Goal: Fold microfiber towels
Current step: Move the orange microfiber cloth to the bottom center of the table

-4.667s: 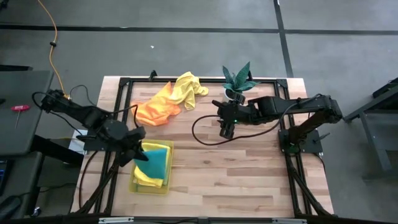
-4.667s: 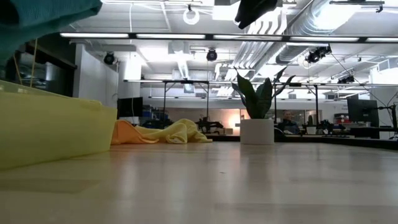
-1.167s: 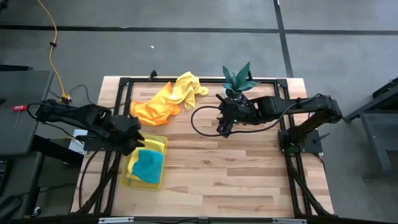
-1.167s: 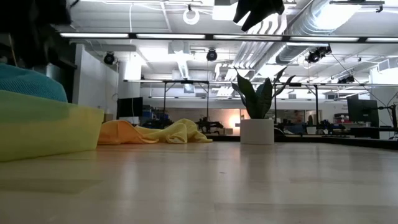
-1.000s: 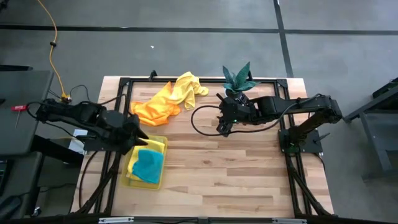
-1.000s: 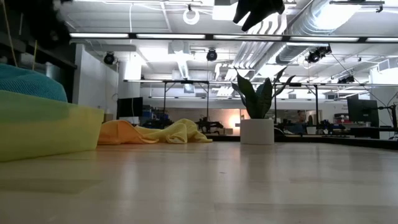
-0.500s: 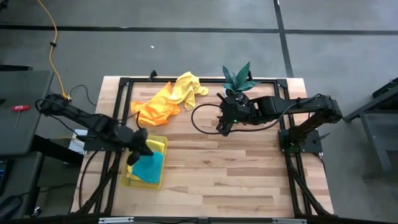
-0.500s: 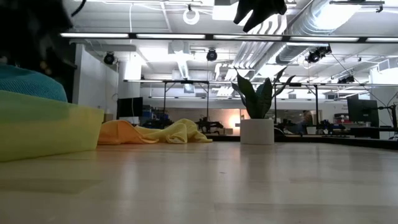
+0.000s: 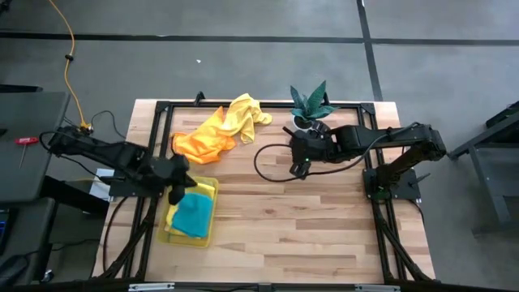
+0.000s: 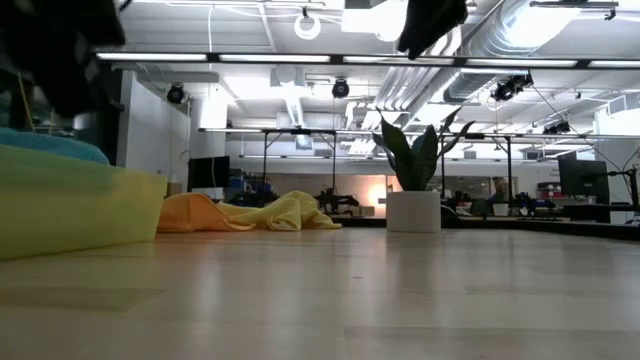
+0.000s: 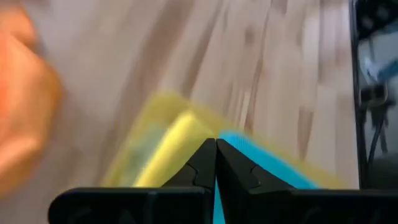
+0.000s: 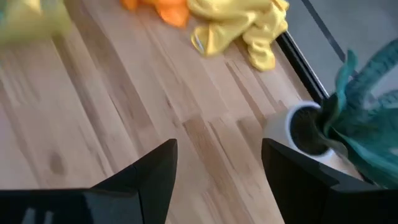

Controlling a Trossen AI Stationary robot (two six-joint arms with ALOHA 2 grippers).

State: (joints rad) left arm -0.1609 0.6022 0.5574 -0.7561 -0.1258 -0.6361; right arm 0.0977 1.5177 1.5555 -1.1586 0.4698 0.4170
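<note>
Two towels, one orange [image 9: 199, 143] and one yellow [image 9: 243, 115], lie crumpled together at the table's far edge in the high view, while a teal towel [image 9: 193, 215] and a folded yellow one [image 9: 204, 188] sit in my yellow tray [image 9: 172, 233]. Only my wrist cameras show finger state: my left gripper [image 11: 216, 163], low over the tray's edge, is pressed together; my right gripper [image 12: 219, 163], raised mid-table near the potted plant [image 9: 310, 104], is spread.

Towels [image 9: 193, 214] apparently inside tray [image 9: 172, 233], table's [image 9: 324, 235] left.
</note>
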